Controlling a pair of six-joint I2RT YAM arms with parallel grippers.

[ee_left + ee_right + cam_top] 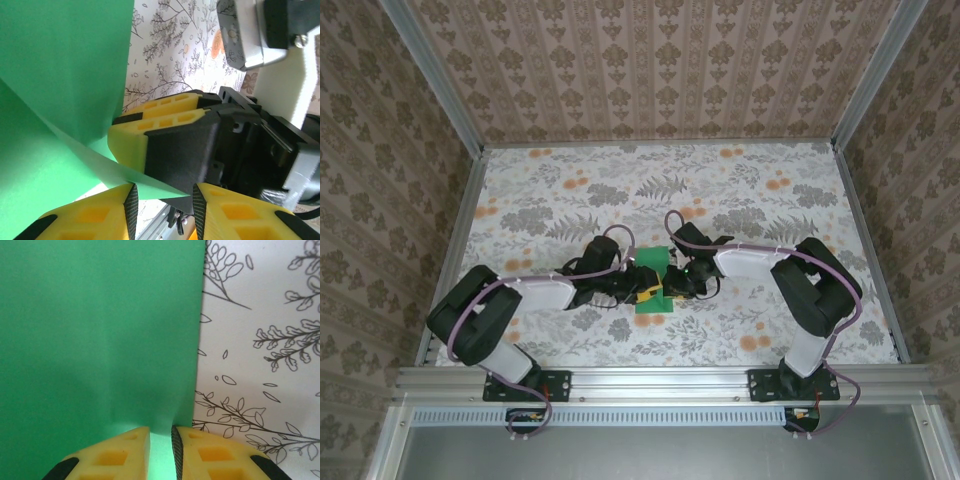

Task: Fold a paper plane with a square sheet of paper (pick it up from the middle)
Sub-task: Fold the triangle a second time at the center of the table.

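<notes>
The square sheet of paper (656, 262) is lying at the middle of the overhead frame on the leaf-printed table cover (570, 190), with the two arms reaching in from the lower left and the lower right. The left gripper (644, 291) is sitting over the left part of the green sheet. The right gripper (668, 286) is meeting it from the right, and the two tools are almost touching above the paper.

In the left wrist view the sheet (60, 60) is showing across the left half of the frame, and a lifted fold of it is running from the left edge down to the bottom centre. The left gripper (164, 207) is standing released at the bottom. Its yellow fingers (95, 217) are standing clearly apart, and the tip of the fold is crossing the gap with neither pad pressing on it. Just above, at the centre, the right gripper (118, 121) is pointing left with its jaws a little apart at the sheet's right edge. The table cover (170, 50) is showing at the top centre.

In the right wrist view the sheet (100, 340) is covering the left and centre, its straight right edge running down to the bottom centre, with the table cover (260, 340) on the right. There the right gripper (160, 442) is part open over the paper, and pale green is showing in the narrow slit between its fingers (115, 457)
</notes>
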